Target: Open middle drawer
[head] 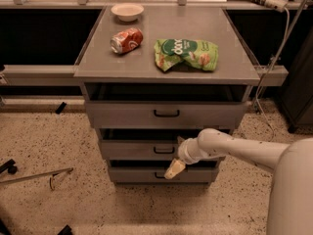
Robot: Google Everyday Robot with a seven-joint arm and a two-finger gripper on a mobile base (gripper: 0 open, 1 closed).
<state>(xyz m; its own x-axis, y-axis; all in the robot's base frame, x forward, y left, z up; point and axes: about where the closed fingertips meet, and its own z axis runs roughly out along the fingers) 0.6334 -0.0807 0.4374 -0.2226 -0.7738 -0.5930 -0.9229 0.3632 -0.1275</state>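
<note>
The middle drawer (132, 150) is the grey front between two alike drawers in the cabinet, with a small black bar handle (164, 151) at its centre. A dark gap shows above its front. My gripper (174, 169) hangs at the end of the white arm (230, 148) that reaches in from the right. It sits just right of and a little below the handle, in front of the line between the middle drawer and the bottom drawer (132, 175).
The top drawer (166, 114) is above. On the cabinet top (234, 67) lie a red can (126, 40), a green chip bag (186, 54) and a white bowl (127, 11). A cable (274, 58) hangs at the right. Metal rods (34, 176) lie on the floor at left.
</note>
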